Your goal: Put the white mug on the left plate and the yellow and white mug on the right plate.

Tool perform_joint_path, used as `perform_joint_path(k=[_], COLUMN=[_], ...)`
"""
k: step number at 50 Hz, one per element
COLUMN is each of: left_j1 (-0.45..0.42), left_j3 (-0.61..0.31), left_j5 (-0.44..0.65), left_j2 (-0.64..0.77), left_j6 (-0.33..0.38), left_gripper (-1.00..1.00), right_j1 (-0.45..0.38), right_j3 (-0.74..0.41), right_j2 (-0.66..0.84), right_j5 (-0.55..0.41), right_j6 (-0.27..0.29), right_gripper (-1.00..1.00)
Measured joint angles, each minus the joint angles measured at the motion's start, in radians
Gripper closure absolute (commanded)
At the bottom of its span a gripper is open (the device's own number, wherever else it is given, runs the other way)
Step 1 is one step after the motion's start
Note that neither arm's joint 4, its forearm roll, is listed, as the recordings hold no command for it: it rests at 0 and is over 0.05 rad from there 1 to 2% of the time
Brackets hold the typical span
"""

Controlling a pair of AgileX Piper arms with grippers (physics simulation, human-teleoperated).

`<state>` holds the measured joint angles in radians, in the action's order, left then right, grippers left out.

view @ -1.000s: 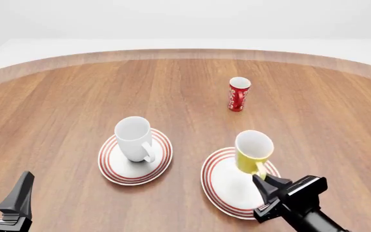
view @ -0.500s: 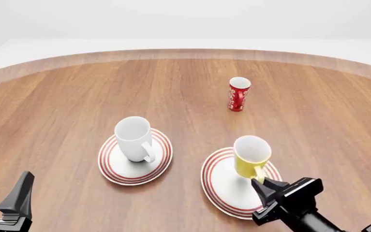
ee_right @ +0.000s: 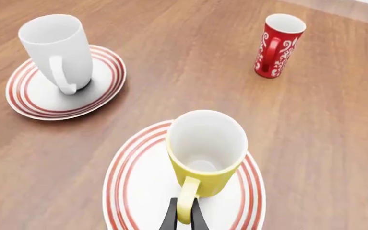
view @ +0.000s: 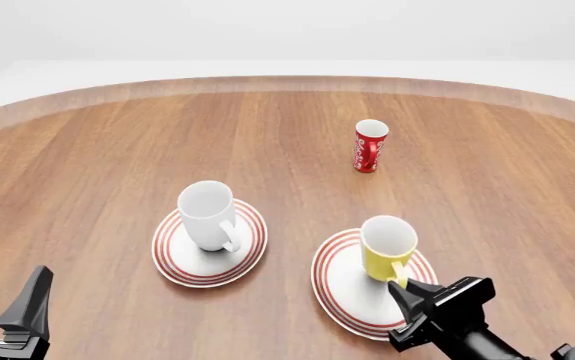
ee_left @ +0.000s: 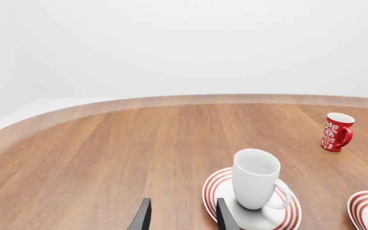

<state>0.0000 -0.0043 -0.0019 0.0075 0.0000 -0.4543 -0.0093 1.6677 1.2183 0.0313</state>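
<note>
Standing upright on the left plate (view: 209, 241), the white mug (view: 208, 215) looks finished with: it sits inside the red rings with its handle turned toward the arms, and nothing touches it. The left pincer (view: 2, 307) hangs well apart from it at the near edge of the bench (view: 117, 150), its fingers spread wide and holding nothing.

Over on the right plate (view: 342, 289), the yellow and white mug (view: 387, 249) is upright above the white centre, mouth up. The right pincer (ee_right: 183, 216) is pinched narrow on the mug's yellow handle, one finger on each side, as the right wrist view shows. Whether the mug's base already rests on the plate or hangs just above it, I cannot tell.

By my reading, one half is done and the other nearly so: what remains is to settle the mug, let go of the handle and pull back without tipping it. The red cup (view: 369, 147) stands far off, out of the way.
</note>
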Motion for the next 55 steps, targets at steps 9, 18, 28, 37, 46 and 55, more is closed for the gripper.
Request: perform_joint_path(k=[9,18,28,37,46,55], left_j1=[0.0,0.0,0.0,0.0,0.0,0.0], left_j3=[0.0,0.0,0.0,0.0,0.0,0.0], left_j5=[0.0,0.0,0.0,0.0,0.0,0.0], left_j2=[0.0,0.0,0.0,0.0,0.0,0.0], left_j6=[0.0,0.0,0.0,0.0,0.0,0.0], left_gripper=[-1.0,-1.0,-1.0,-1.0,-1.0,-1.0], right_j1=[0.002,0.001,0.0,-0.002,-0.001,-0.001], right_j3=[-0.002,-0.011,-0.015,-0.012,-0.006,0.001], right_j2=[0.011,0.03,0.043,0.048,0.045,0.036], right_j5=[0.0,0.0,0.0,0.001,0.001,0.001], right_j6=[0.004,0.003,-0.001,-0.007,-0.011,-0.012], right_gripper=[1.0,1.0,-1.0,-1.0,-1.0,-1.0])
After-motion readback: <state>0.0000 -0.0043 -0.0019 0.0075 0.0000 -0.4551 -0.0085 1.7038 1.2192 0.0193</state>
